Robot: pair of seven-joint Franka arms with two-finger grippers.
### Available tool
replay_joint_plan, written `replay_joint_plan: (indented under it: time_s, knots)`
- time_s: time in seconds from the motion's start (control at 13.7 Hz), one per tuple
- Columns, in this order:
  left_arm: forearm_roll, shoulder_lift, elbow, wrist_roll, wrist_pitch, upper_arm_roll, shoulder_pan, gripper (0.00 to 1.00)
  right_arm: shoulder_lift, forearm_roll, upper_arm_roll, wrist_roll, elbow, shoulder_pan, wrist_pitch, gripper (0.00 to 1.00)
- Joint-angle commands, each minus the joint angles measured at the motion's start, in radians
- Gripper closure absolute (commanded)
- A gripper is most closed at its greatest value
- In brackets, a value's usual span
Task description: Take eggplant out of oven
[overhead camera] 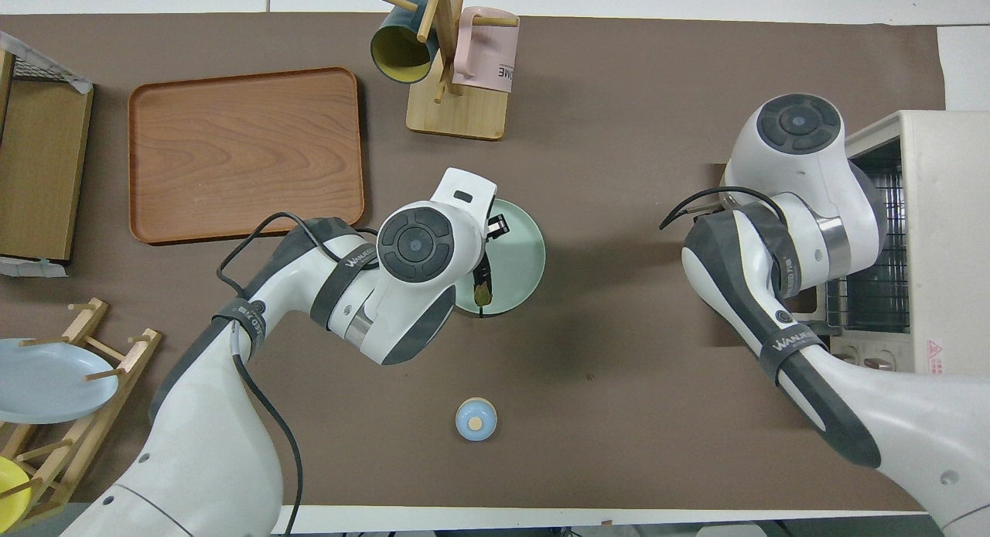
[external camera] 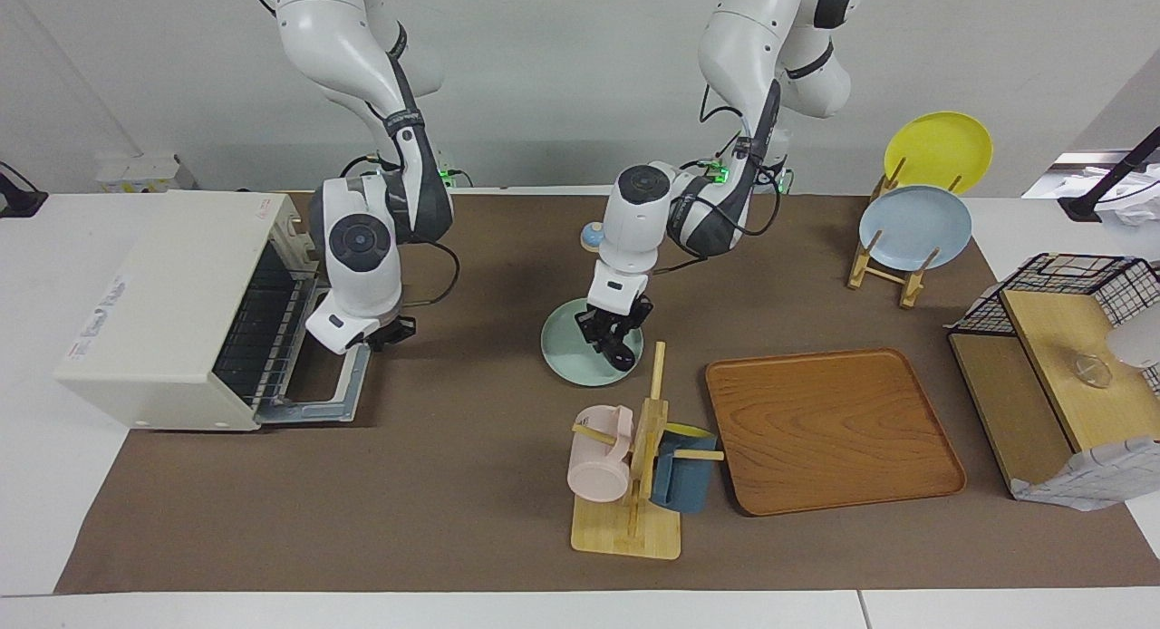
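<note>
The cream-white oven (external camera: pixel 172 312) stands at the right arm's end of the table, with its door (external camera: pixel 313 395) dropped open and the wire rack showing; it also shows in the overhead view (overhead camera: pixel 940 235). The dark eggplant (external camera: pixel 622 355) is at the pale green plate (external camera: pixel 564 348) in the middle of the table. From above it (overhead camera: pixel 483 278) lies over the plate (overhead camera: pixel 522 251), its stem toward the robots. My left gripper (external camera: pixel 616 337) is low over the plate, right at the eggplant. My right gripper (external camera: pixel 388 333) hangs beside the open door's handle.
A mug rack (external camera: pixel 634 470) with a pink and a blue mug stands farther from the robots than the plate. A wooden tray (external camera: pixel 829 430) lies beside it. A plate rack (external camera: pixel 911 239), a wire basket on a wooden stand (external camera: pixel 1060 348) and a small blue knob (external camera: pixel 592 237) are also there.
</note>
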Motion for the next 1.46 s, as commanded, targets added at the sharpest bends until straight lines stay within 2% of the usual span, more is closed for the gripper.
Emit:
replay_joint_plan:
  time_s: [0.0, 0.07, 0.22, 0.29, 0.37, 0.44, 0.51, 0.66, 0.73, 0.8, 0.88, 1.17, 1.24, 1.39]
  knots:
    - [-0.016, -0.054, -0.015, 0.224, -0.087, -0.002, 0.177, 1.00, -0.079, -0.046, -0.007, -0.155, 0.025, -0.117, -0.042, 1.00]
    - [-0.046, -0.048, -0.015, 0.330, -0.080, -0.001, 0.255, 1.00, -0.102, -0.037, -0.007, -0.200, 0.025, -0.135, -0.067, 1.00]
    - [-0.201, -0.028, -0.007, 0.590, -0.068, -0.001, 0.393, 1.00, -0.142, -0.034, -0.005, -0.235, 0.025, -0.175, -0.101, 0.97]
    - [-0.292, -0.001, 0.007, 0.702, -0.066, 0.002, 0.426, 1.00, -0.163, -0.017, -0.005, -0.232, 0.028, -0.179, -0.119, 0.75]
    - [-0.356, 0.044, 0.052, 0.781, -0.083, 0.002, 0.460, 1.00, -0.197, 0.036, -0.007, -0.229, 0.031, -0.177, -0.147, 0.27]
    - [-0.371, 0.080, 0.095, 0.803, -0.116, 0.001, 0.489, 1.00, -0.244, 0.096, -0.010, -0.232, 0.030, -0.186, -0.171, 0.00]
    - [-0.376, 0.091, 0.119, 0.808, -0.142, -0.001, 0.500, 1.00, -0.293, 0.185, -0.010, -0.228, 0.038, -0.195, -0.191, 0.00]
    - [-0.381, 0.093, 0.108, 0.832, -0.115, 0.001, 0.492, 1.00, -0.334, 0.247, -0.010, -0.226, 0.112, -0.197, -0.266, 0.00]
    - [-0.381, 0.095, 0.097, 0.847, -0.076, 0.002, 0.486, 0.88, -0.329, 0.247, -0.010, -0.226, 0.174, -0.202, -0.326, 0.00]
    - [-0.381, 0.093, 0.085, 0.857, -0.043, 0.002, 0.469, 0.40, -0.325, 0.247, -0.010, -0.226, 0.227, -0.215, -0.387, 0.00]
    - [-0.381, 0.092, 0.081, 0.855, -0.037, 0.004, 0.465, 0.00, -0.319, 0.249, -0.010, -0.226, 0.269, -0.238, -0.444, 0.00]
    - [-0.381, 0.079, 0.082, 0.851, -0.060, 0.004, 0.474, 0.00, -0.285, 0.236, -0.007, -0.226, 0.335, -0.246, -0.501, 0.00]
    - [-0.381, 0.057, 0.087, 0.849, -0.102, 0.008, 0.477, 0.00, -0.283, 0.232, -0.007, -0.225, 0.335, -0.246, -0.501, 0.00]
    - [-0.372, -0.035, 0.085, 0.846, -0.223, 0.013, 0.500, 0.00, -0.279, 0.230, -0.007, -0.225, 0.335, -0.252, -0.501, 0.00]
